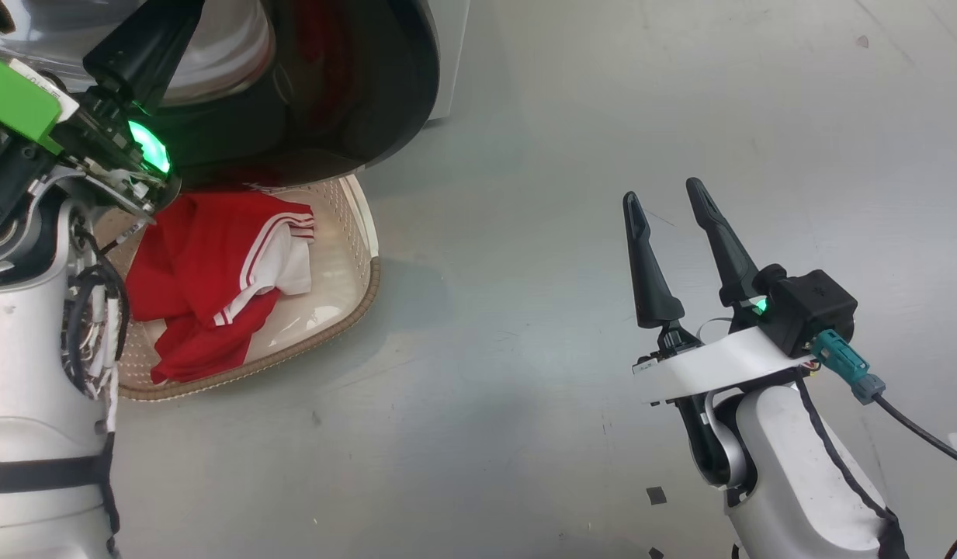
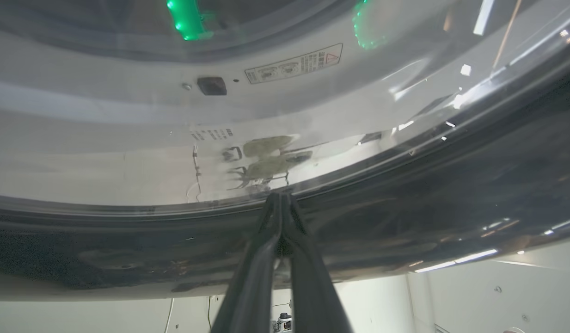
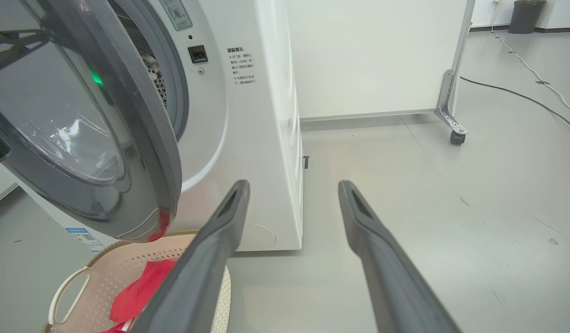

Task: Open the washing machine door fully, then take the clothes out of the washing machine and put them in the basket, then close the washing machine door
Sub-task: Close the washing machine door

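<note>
From where I stand, the red clothes (image 1: 214, 272) lie heaped in the basket (image 1: 346, 310) on the grey floor (image 1: 563, 233), one piece showing white striped trim. The basket sits just in front of the washing machine (image 3: 248, 138), partly under the washing machine door (image 3: 141, 138), which hangs partway open (the steel drum shows through the gap behind it). The left gripper (image 2: 281, 199) has its two dark fingers pressed together with nothing between them, tips right at the glossy black rim of the door. The right gripper (image 1: 672, 198) hangs well off to the side over bare floor, fingers spread wide, holding nothing.
</note>
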Robot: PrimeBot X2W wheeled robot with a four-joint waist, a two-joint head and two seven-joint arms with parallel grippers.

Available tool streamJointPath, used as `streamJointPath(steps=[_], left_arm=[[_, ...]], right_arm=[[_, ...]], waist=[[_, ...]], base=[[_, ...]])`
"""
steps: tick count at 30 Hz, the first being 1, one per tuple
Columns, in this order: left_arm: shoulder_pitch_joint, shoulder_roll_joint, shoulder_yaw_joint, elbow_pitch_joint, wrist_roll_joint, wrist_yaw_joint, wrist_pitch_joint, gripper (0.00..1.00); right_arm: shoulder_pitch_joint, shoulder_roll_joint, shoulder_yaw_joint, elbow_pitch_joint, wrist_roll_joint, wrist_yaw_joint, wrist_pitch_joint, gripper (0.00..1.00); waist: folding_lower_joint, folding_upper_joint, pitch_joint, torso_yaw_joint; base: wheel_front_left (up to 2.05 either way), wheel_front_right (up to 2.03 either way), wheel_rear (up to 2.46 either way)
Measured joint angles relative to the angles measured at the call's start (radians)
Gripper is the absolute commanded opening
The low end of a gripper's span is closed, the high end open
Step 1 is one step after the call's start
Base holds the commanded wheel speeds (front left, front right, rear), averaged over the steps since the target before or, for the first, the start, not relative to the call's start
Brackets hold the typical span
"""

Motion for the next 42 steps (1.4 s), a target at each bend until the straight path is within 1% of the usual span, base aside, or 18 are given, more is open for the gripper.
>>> streamJointPath(steps=[5,12,15,18,19,24,27,32,37,39,41,42], left_arm=[[-0.043,-0.017,0.010,0.064,0.029,0.000,-0.040,0.00],[-0.078,-0.021,0.005,0.116,0.046,-0.003,-0.056,0.00],[-0.082,-0.026,-0.006,0.136,0.045,-0.020,-0.055,0.00],[-0.083,-0.047,-0.009,0.157,0.041,-0.030,-0.048,0.00],[-0.083,-0.049,-0.007,0.168,0.038,-0.036,-0.045,0.00],[-0.079,-0.050,-0.002,0.182,0.024,-0.055,-0.032,0.00],[-0.064,-0.049,0.000,0.189,0.025,-0.065,-0.028,0.00],[0.007,-0.044,0.006,0.192,0.030,-0.073,-0.031,0.00],[0.072,-0.043,0.020,0.186,0.040,-0.073,-0.042,0.00],[0.106,-0.047,0.026,0.174,0.039,-0.073,-0.044,0.25],[0.137,-0.048,0.030,0.153,0.039,-0.073,-0.050,0.36],[0.151,-0.049,0.035,0.139,0.039,-0.073,-0.053,0.47]], right_arm=[[-0.002,0.000,0.001,0.000,0.000,-0.001,0.000,1.00],[-0.003,0.000,0.001,0.002,0.000,-0.008,0.000,1.00],[-0.003,0.000,-0.007,0.002,-0.001,-0.008,0.000,1.00],[-0.003,0.000,-0.023,0.003,-0.002,-0.012,0.000,1.00],[-0.003,0.000,-0.024,0.005,-0.003,-0.017,0.000,1.00],[-0.003,0.000,-0.039,0.012,-0.013,-0.017,0.000,1.00],[-0.003,0.000,-0.048,0.018,-0.020,-0.017,0.000,1.00],[-0.002,0.000,-0.065,0.031,-0.032,-0.017,0.000,1.00],[0.003,-0.001,-0.078,0.043,-0.040,-0.017,0.000,1.00],[0.011,0.000,-0.083,0.047,-0.042,-0.016,0.000,1.00],[0.023,0.000,-0.088,0.053,-0.050,-0.016,0.000,1.00],[0.027,0.000,-0.090,0.056,-0.054,-0.015,0.000,1.00]], waist=[[0.0000,0.0001,0.000,-0.006],[0.0000,0.0000,-0.002,-0.009],[0.0000,0.0000,-0.004,-0.006],[0.0000,0.0000,-0.006,0.005],[0.0000,0.0000,-0.009,0.013],[0.0000,0.0000,-0.017,0.038],[0.0000,0.0000,-0.025,0.055],[0.0000,0.0000,-0.045,0.085],[0.0000,0.0000,-0.065,0.111],[0.0000,0.0000,-0.077,0.125],[-0.0001,0.0000,-0.088,0.140],[-0.0001,0.0000,-0.094,0.147]], base=[[0.00,0.00,0.00],[0.00,0.00,0.00],[0.00,0.00,0.00],[0.00,0.00,0.00],[0.00,0.00,0.00],[0.00,0.00,0.00],[0.00,0.00,0.00],[0.00,0.00,0.00],[0.00,0.00,0.00],[0.00,0.00,0.00],[0.00,0.00,0.00],[0.00,0.00,0.00]])
